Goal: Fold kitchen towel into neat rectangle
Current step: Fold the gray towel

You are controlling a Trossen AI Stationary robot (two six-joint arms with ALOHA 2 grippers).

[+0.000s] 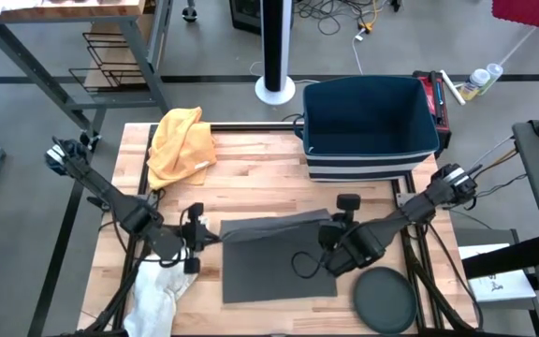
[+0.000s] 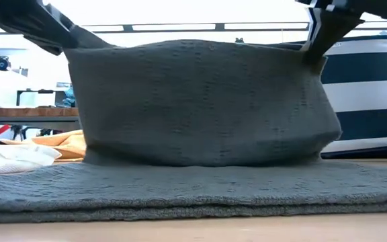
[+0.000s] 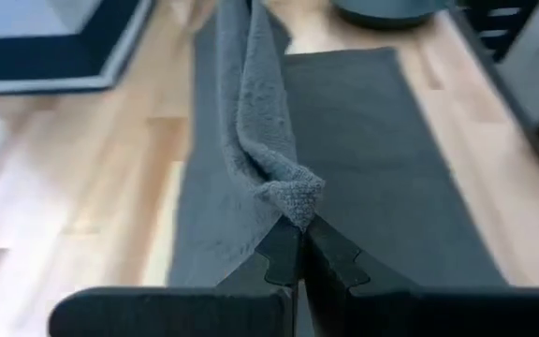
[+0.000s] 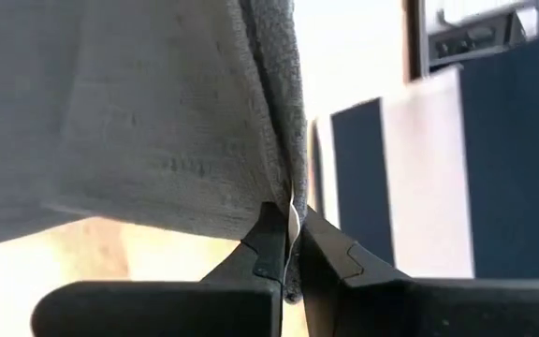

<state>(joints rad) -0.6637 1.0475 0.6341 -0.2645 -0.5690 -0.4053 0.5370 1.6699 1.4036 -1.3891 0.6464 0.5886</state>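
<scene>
A dark grey kitchen towel (image 1: 279,271) lies on the wooden table near its front edge, its far edge raised. The low view shows the raised part (image 2: 200,101) hanging as a sheet between my two grippers, while the near part (image 2: 193,191) lies flat on the table. My left gripper (image 1: 211,234) is shut on the towel's far left corner. My right gripper (image 1: 331,230) is shut on its far right corner. My left gripper pinches the towel's far left corner (image 3: 294,198) between its two fingers, which slant down from the table's left. The corner is bunched at the fingertips; how many layers they hold I cannot tell. From there the raised edge runs toward the other gripper. My right gripper pinches the towel's far right corner (image 4: 286,187) between its two fingers (image 4: 268,245), slanting down from the table's right. The cloth hangs below in a sheet (image 4: 138,122), clear of the table at this end; one layer or several, I cannot tell.
A blue striped bin (image 1: 368,122) stands at the far right. A yellow cloth (image 1: 181,140) lies at the far left and a white cloth (image 1: 157,290) at the near left corner. A dark round disc (image 1: 385,300) lies at the near right, close to the towel.
</scene>
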